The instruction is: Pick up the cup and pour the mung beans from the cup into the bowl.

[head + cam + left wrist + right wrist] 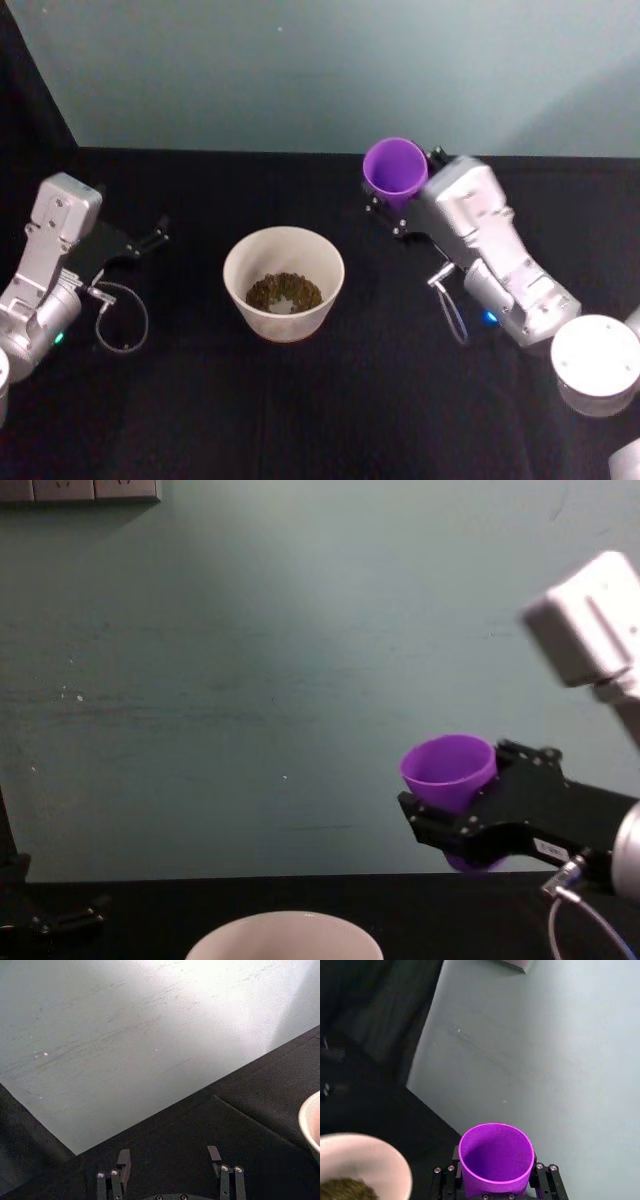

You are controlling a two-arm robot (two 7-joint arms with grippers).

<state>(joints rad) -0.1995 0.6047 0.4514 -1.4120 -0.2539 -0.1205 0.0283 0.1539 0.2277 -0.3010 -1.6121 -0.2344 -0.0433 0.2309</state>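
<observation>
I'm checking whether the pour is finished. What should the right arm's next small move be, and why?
Probably lower the cup to the table right of the bowl and release it. The right end effector holds the cup upright and raised, its inside looks empty in the right wrist view, and the mung beans lie in the bowl.

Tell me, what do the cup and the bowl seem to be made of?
The cup, held by the right gripper: probably plastic, smooth, with a thin, evenly coloured purple wall. The bowl: matte pale pinkish-white; the smooth rim suggests plastic or ceramic, I cannot tell which.

Dim, soft focus, perhaps wall glare
</observation>
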